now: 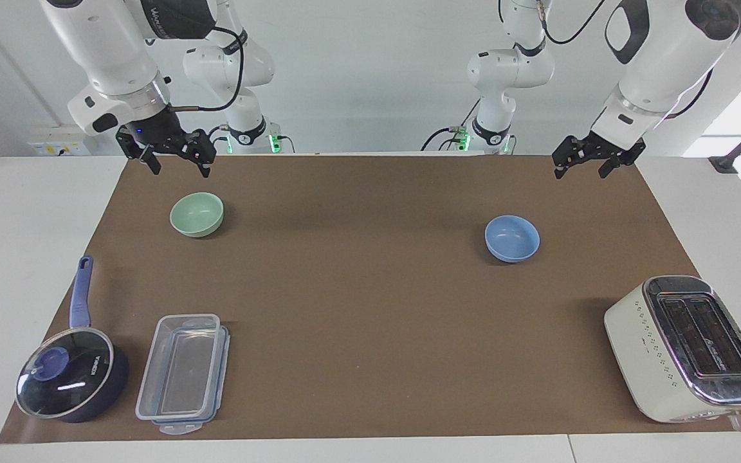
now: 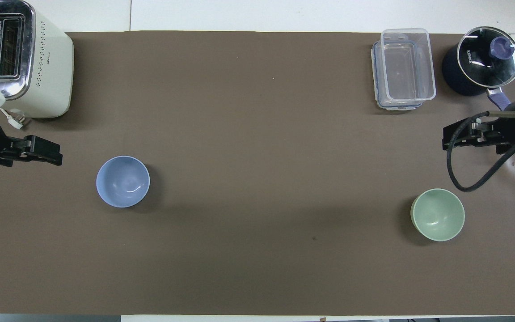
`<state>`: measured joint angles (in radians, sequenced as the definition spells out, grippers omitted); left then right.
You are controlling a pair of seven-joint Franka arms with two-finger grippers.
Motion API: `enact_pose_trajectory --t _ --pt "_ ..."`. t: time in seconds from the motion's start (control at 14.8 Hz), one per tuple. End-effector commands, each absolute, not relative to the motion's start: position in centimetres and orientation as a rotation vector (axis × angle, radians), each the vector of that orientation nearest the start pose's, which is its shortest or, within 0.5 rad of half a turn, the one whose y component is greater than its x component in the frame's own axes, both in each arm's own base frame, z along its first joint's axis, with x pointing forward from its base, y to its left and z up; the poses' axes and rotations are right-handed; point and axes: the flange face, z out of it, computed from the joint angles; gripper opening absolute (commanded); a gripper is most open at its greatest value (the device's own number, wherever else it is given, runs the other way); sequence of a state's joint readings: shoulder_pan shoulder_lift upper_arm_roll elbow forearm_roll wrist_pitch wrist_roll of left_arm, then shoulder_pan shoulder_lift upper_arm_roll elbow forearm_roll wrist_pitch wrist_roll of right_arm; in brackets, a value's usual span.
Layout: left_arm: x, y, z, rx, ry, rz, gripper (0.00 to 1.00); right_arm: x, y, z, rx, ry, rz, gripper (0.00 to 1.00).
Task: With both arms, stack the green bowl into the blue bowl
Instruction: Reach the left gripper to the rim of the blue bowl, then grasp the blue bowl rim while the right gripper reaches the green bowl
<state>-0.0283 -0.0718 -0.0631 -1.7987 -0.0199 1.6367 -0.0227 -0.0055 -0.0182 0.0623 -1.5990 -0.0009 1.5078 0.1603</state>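
The green bowl (image 1: 197,214) (image 2: 437,214) stands upright and empty on the brown mat toward the right arm's end. The blue bowl (image 1: 512,238) (image 2: 122,181) stands upright and empty toward the left arm's end, a wide stretch of mat between the two. My right gripper (image 1: 181,168) (image 2: 446,139) hangs open in the air over the mat by the green bowl, holding nothing. My left gripper (image 1: 579,172) (image 2: 59,153) hangs open over the mat at its own end, apart from the blue bowl, also holding nothing.
A cream toaster (image 1: 686,347) (image 2: 20,58) sits farthest from the robots at the left arm's end. At the right arm's end, a clear lidded container (image 1: 184,373) (image 2: 403,69) and a dark blue saucepan (image 1: 71,376) (image 2: 481,60) with a glass lid stand side by side.
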Motion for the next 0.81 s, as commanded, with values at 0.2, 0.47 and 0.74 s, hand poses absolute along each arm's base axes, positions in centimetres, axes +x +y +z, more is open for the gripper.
enact_pose_trajectory --t 0.2,0.47,0.74 --pt "49.6 -3.4 38.8 -3.126 0.298 0.094 1.00 52.8 2.0 60.2 -3.158 0.153 0.109 1.00" --pt "49.4 -3.7 35.4 -3.127 0.310 0.101 0.98 50.5 -1.5 55.8 -3.146 0.131 0.051 1.00" --pt "49.1 -4.5 34.6 -3.124 0.334 0.121 0.86 46.8 -4.2 49.6 -3.150 0.128 -0.039 1.00"
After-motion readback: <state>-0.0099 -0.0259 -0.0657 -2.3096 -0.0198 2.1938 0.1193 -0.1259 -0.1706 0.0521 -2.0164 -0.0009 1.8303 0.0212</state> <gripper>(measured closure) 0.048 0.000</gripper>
